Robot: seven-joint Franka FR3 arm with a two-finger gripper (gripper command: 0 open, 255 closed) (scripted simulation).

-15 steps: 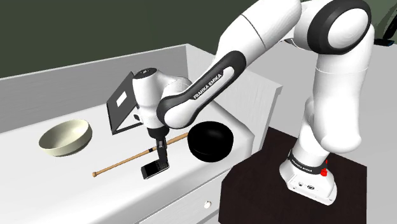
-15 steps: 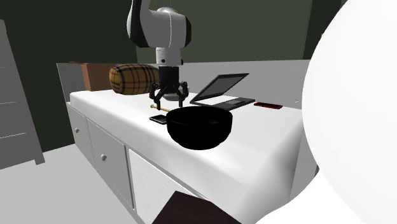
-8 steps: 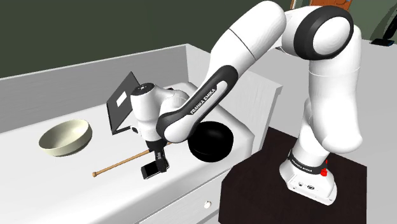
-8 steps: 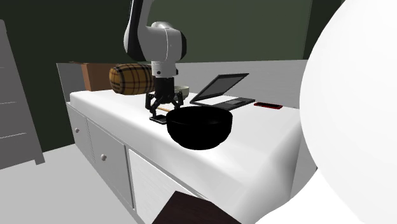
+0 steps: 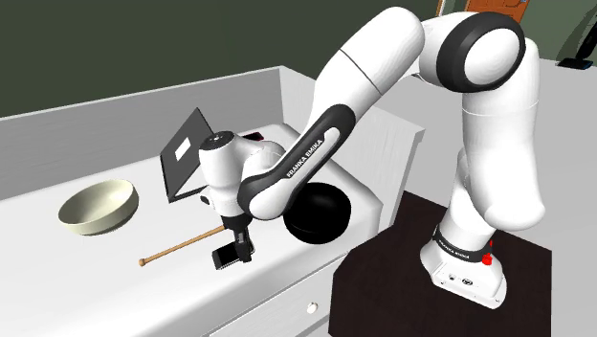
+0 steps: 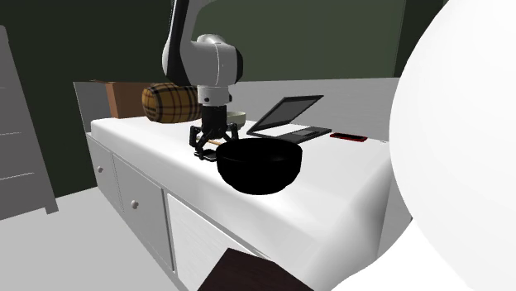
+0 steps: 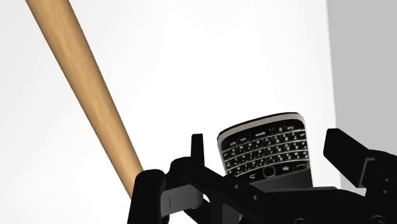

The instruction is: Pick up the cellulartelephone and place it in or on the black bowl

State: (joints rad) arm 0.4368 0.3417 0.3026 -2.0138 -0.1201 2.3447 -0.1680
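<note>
Fingers of the all-black two-finger hand [image 7: 270, 145] stand apart, one on each side of a black cellular telephone [image 7: 266, 156] with a silver rim and a small white-lettered keypad. A sliver of counter shows between each finger and the telephone's edge, so the hand is open and grips nothing. The cellular telephone [image 5: 226, 257] lies flat on the white counter [image 5: 115, 287], near its front edge in the shoulder view. The hand [image 5: 239, 253] is low over it at the end of the white arm [image 5: 383, 67].

Just beside the telephone, a long pale wooden rod [image 7: 89, 95] lies on the counter and runs diagonally past one finger. The round black bowl [image 5: 320, 213] sits on the counter near the telephone, toward the shoulder view's right and not touching it. In the second exterior view this black bowl [image 6: 258, 164] stands in front of the hand [image 6: 215, 147]. A cream bowl [image 5: 98, 206] rests well apart, toward the shoulder view's left. A dark open laptop [image 5: 182, 153] stands farther back on the counter. The second exterior view also shows a tartan barrel-shaped thing [image 6: 171, 102] and a flat red thing [image 6: 348, 137] on the counter.
</note>
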